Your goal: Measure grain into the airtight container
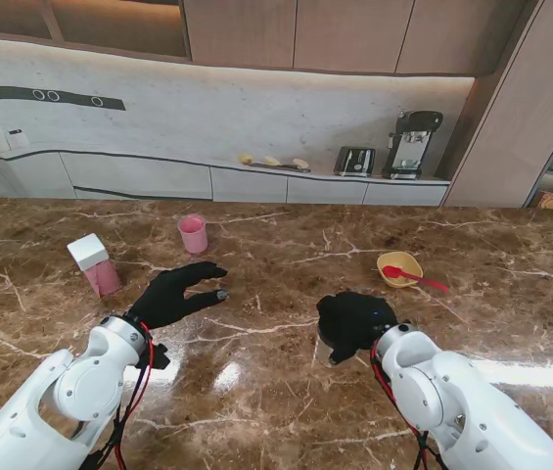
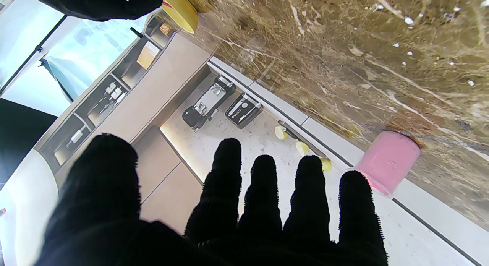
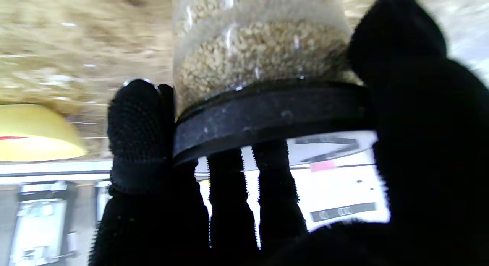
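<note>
Counting across the marble table (image 1: pixel 286 392) we find two black-gloved hands, one jar, one bowl, one spoon, one cup and one pink-and-white carton. Our right hand (image 1: pixel 352 323) is wrapped over the airtight container (image 3: pixel 259 59), a clear jar of grain with a black lid (image 3: pixel 267 117); in the right wrist view the thumb and fingers (image 3: pixel 137 120) press against the lid's rim, so this hand grips the jar, which the hand hides from the stand's camera. Our left hand (image 1: pixel 176 294) hovers above the table, released and holding nothing, its fingers (image 2: pixel 263 189) spread apart. Farther from us and to the right sits the yellow bowl (image 1: pixel 399 267) with a red spoon (image 1: pixel 415 279) resting in it, the handle reaching out over the rim. The pink cup (image 1: pixel 193 234) stands upright beyond the left hand, and the carton (image 1: pixel 94 264) stands to that hand's left. Behind the brown veined table runs a pale counter (image 1: pixel 256 181) carrying a coffee machine (image 1: pixel 411 143) and a toaster (image 1: pixel 355 161), under wooden cabinets (image 1: pixel 354 34).
</note>
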`<state>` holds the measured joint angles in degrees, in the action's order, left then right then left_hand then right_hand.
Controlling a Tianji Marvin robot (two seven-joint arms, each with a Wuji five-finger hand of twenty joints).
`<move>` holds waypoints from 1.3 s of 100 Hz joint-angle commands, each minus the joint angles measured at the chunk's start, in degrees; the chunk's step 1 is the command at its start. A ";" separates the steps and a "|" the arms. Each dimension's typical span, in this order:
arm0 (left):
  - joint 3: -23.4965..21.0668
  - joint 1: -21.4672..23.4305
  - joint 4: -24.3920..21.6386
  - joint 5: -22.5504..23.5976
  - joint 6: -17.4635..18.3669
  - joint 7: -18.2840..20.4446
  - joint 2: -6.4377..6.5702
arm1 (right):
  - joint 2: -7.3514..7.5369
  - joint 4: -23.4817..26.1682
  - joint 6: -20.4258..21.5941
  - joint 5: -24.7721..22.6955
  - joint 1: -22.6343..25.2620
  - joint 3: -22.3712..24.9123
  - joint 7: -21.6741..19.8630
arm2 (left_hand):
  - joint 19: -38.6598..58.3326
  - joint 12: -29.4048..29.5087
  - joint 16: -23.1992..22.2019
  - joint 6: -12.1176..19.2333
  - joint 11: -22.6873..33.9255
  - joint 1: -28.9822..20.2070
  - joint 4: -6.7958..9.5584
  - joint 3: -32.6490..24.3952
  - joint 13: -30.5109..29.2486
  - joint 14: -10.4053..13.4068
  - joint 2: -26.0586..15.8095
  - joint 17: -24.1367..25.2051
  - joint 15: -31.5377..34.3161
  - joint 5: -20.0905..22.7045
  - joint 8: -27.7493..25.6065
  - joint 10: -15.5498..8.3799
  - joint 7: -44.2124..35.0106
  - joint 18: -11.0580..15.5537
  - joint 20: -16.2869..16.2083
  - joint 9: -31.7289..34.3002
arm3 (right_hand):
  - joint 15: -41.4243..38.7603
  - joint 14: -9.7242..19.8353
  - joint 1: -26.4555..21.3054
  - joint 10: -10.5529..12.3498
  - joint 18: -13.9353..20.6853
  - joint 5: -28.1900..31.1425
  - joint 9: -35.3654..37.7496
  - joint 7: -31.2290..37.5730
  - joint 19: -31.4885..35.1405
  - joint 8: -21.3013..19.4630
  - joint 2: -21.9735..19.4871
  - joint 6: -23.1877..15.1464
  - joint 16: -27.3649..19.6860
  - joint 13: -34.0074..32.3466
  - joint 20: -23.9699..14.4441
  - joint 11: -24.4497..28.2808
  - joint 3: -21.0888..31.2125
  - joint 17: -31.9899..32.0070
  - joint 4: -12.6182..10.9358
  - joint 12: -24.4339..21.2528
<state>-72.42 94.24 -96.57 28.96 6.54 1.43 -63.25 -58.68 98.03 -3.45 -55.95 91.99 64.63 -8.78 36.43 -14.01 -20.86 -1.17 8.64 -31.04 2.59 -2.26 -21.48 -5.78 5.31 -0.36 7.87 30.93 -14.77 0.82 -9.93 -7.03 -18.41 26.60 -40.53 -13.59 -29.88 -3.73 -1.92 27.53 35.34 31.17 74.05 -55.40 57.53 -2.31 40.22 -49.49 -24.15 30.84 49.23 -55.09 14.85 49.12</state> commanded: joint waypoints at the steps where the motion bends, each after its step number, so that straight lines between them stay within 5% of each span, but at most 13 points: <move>1: -0.15 0.77 -0.15 0.21 -0.36 0.28 0.01 | -0.99 0.00 1.30 0.49 -0.25 -2.85 -1.10 | -0.57 0.53 0.37 0.76 -0.70 0.49 0.91 1.43 2.06 1.89 -2.51 0.88 -1.18 -1.64 -0.22 -0.77 -0.01 -0.39 -0.06 -1.75 | -9.74 14.20 -11.96 6.33 3.49 3.62 8.43 9.18 2.09 -0.98 -8.78 -1.84 2.71 -7.36 0.65 8.25 20.09 0.29 -0.50 4.35; 39: -1.07 1.71 -0.49 0.40 -0.34 0.81 0.15 | -1.07 -0.99 1.29 3.48 -6.82 -15.32 -1.04 | -0.47 0.42 0.34 0.87 -0.66 0.15 0.67 1.59 1.96 1.80 -2.48 0.73 -1.11 -1.33 -0.42 -0.70 -0.20 -0.87 -0.10 -1.48 | -8.08 14.68 -8.90 6.21 3.75 1.19 3.26 8.59 -0.88 1.24 -10.60 -1.22 3.39 -3.70 -0.79 7.59 19.95 3.63 -1.03 0.09; 42: -1.15 1.80 -0.48 0.43 -0.24 0.86 0.18 | -1.09 -1.11 1.20 3.35 -7.10 -15.83 -0.84 | -0.36 0.41 0.33 0.82 -0.65 0.20 0.66 1.63 1.90 1.83 -2.44 0.60 -1.08 -1.33 -0.42 -0.79 -0.19 -0.89 -0.15 -1.46 | -7.71 14.98 -7.43 6.17 3.66 0.48 2.36 8.06 -1.55 1.60 -11.96 -0.88 3.31 -2.85 -0.99 7.47 19.37 4.27 -1.87 -1.85; 45: -1.23 1.89 -0.41 0.45 -0.07 0.95 0.21 | -1.08 -1.07 1.10 3.25 -7.24 -16.18 -0.85 | -0.18 0.39 0.30 0.81 -0.61 0.19 0.67 1.64 1.78 1.85 -2.36 0.39 -1.02 -1.36 -0.41 -0.84 -0.18 -0.94 -0.23 -1.40 | -6.53 15.41 -4.56 5.88 3.22 -0.59 0.74 6.95 -2.91 2.26 -13.30 -0.26 2.41 -1.25 -1.05 6.95 18.57 5.71 -5.46 -3.40; 60: -1.16 2.11 0.86 0.13 0.57 1.81 0.41 | -0.62 1.07 1.23 1.72 -6.20 -15.69 -2.81 | 0.28 0.24 0.23 -0.23 -0.48 -0.24 0.86 1.52 1.87 1.93 -0.85 0.42 -1.02 -2.17 -0.19 -0.86 0.24 -0.74 -0.49 -1.62 | 5.92 14.64 5.35 5.27 -2.67 -7.39 -9.70 0.15 -13.80 3.71 -14.10 1.79 -5.41 10.98 -2.13 -0.05 11.19 21.35 -7.29 -9.10; 76: -0.56 1.81 3.35 -1.61 2.57 3.17 0.63 | -0.14 3.77 2.73 0.33 -4.04 -13.60 -5.21 | -0.50 0.04 0.33 -1.47 -0.13 -0.85 1.77 0.64 3.41 2.69 3.75 1.05 -1.46 -5.20 0.89 -1.32 1.69 -0.02 -0.10 -4.00 | 18.29 13.38 8.88 4.51 -4.55 -14.17 -18.52 -10.52 -27.54 5.12 -18.43 4.52 -12.41 22.29 -3.50 -6.89 2.46 37.87 -8.08 -14.31; 86: -0.24 1.51 4.47 -2.92 3.62 6.21 1.19 | 0.11 5.29 3.75 -0.47 -3.03 -12.57 -6.51 | -2.13 0.07 0.60 -2.36 -0.09 -1.41 2.20 -0.52 6.29 3.56 7.74 2.33 -2.20 -8.70 2.00 -1.47 3.00 1.53 0.61 -7.70 | 22.40 12.75 8.51 4.04 -4.36 -15.59 -20.41 -14.84 -32.94 3.82 -24.21 5.14 -15.18 25.51 -5.31 -9.95 -10.40 41.75 -10.50 -16.67; 92: -0.05 1.22 5.11 -2.87 4.20 8.02 1.62 | 0.14 5.96 3.98 -0.33 -2.61 -12.24 -6.84 | -3.95 0.03 0.74 -2.74 0.24 -1.55 2.41 -1.43 7.84 3.95 10.30 2.96 -2.51 -10.45 2.47 -1.69 3.36 2.24 1.29 -9.59 | 23.06 12.63 10.35 4.02 -4.32 -15.85 -20.47 -15.69 -33.51 3.85 -23.16 5.48 -15.54 25.52 -5.64 -10.38 -12.18 41.87 -12.11 -16.99; 109: 0.95 0.21 5.60 -4.06 3.61 15.05 3.02 | 0.06 7.25 4.47 -0.48 -1.70 -11.64 -6.34 | -20.29 0.23 1.98 -3.43 0.17 -5.87 -2.65 -2.31 15.31 5.54 18.12 3.21 -4.49 -17.34 3.64 -2.77 5.14 4.14 4.27 -16.08 | 25.49 12.08 12.94 3.51 -3.87 -17.20 -21.65 -18.41 -35.93 4.94 -21.71 6.54 -16.68 27.14 -5.64 -12.74 -11.15 43.93 -12.70 -18.46; 130: 4.55 -2.51 7.63 -3.36 2.29 18.69 3.89 | -0.20 9.35 4.70 -2.75 -0.03 -9.76 -4.55 | -30.81 -0.64 2.51 -0.20 -6.88 -7.08 -4.64 -4.38 19.19 5.35 23.24 3.68 -6.14 -23.49 1.90 -3.53 9.38 3.60 -3.88 -19.58 | 25.91 11.97 14.39 3.38 -3.04 -16.75 -21.18 -18.69 -36.97 5.13 -21.60 6.64 -16.94 27.39 -5.66 -12.99 -10.46 44.55 -12.62 -18.77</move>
<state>-68.82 92.32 -90.26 24.96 9.45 20.03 -59.18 -58.69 106.33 1.50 -58.45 91.05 54.27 -13.05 8.37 -13.67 -19.21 -3.80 3.49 -36.68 -0.21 -5.36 -4.72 -2.06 26.05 2.60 3.61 10.43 -12.37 -1.17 -2.72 -4.69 -20.47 9.09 -15.42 -2.10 -18.32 -0.23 -5.76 12.66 15.23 13.54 38.15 -50.51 34.58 3.21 24.49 -23.97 -28.49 18.89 37.64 -11.11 4.06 30.94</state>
